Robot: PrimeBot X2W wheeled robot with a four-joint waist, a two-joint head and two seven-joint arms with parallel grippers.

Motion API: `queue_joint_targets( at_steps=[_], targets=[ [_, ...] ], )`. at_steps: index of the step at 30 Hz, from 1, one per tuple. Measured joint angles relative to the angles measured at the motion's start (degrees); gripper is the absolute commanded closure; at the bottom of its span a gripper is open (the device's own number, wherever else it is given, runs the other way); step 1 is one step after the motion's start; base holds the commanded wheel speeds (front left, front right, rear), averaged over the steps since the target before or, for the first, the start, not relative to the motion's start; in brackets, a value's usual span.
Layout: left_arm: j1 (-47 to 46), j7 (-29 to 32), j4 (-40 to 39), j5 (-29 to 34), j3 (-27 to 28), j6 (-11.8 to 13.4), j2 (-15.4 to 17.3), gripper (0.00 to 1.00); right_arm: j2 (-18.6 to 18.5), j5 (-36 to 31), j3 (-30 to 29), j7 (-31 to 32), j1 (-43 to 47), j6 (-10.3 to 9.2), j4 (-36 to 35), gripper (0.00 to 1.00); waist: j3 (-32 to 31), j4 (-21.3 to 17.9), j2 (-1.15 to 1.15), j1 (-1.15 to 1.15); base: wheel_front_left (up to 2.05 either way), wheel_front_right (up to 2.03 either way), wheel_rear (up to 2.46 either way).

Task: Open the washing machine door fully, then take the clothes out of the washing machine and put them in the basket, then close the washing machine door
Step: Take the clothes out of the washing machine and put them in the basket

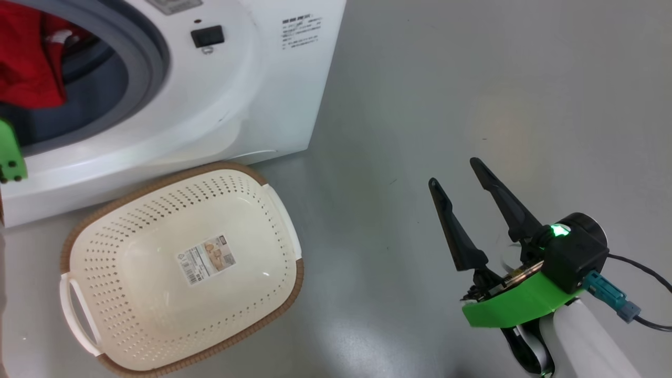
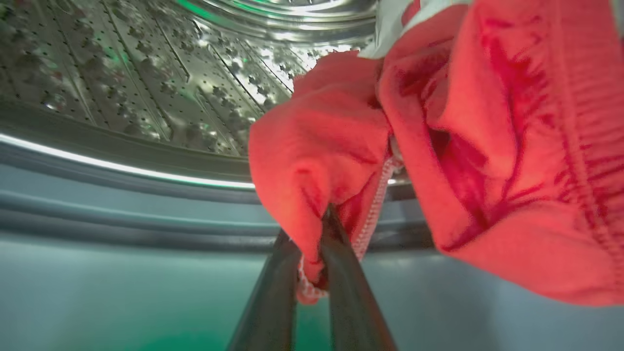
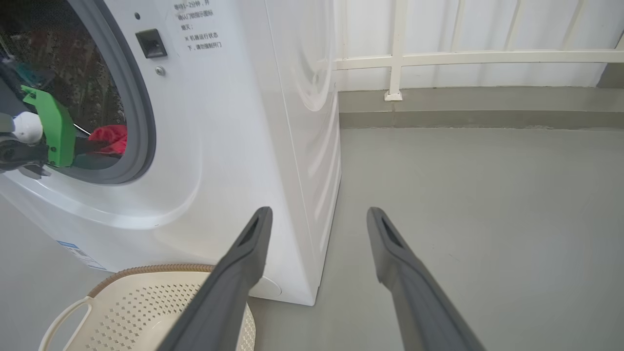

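Pinching red clothes at the drum's mouth, with wide floor open to the right

A fold of the clothes (image 2: 487, 146) is clamped between the nearly closed fingers of the left hand (image 2: 312, 229), just past the grey rubber ring (image 2: 146, 214) and in front of the perforated steel drum (image 2: 146, 73). The fabric is bright red and soft and is bunched in deep creases. A white-stitched edge is trailed down between the fingers, and a white panel is seen at the top. The rest of the garment is bunched beside the fingers, within the opening of the washing machine (image 1: 252, 94).

The right hand (image 1: 454, 172) is held spread wide, with nothing in it, above bare grey floor (image 1: 472, 79), well apart from the machine's front right corner. The basket (image 1: 157, 315) is set on the floor just beside the machine's lower front edge, with a label sticker (image 1: 206, 259) shown on its bottom. Open floor is left to the right of the machine as far as a white railing (image 3: 399, 58) at the wall.
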Motion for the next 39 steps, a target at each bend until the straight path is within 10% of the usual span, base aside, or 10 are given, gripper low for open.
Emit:
queue_joint_targets(
  at_steps=[12, 39],
  targets=[
    [0.5, -11.9, -3.5, -5.4, 2.6, -1.8, -1.1, 1.0, -0.5, 0.0, 0.0, 0.0, -0.7, 0.0, 0.5, 0.0, -1.6, 1.9, 0.0, 0.0, 0.0, 0.0, 0.0],
    [27.2, -12.6, -41.7, -8.7, 6.1, -3.4, -9.5, 1.0, -2.0, 0.2, -0.7, 0.0, 2.4, 0.0, 2.3, 0.0, -11.6, 5.9, 0.0, 0.0, 0.0, 0.0, 0.0]
  ],
)
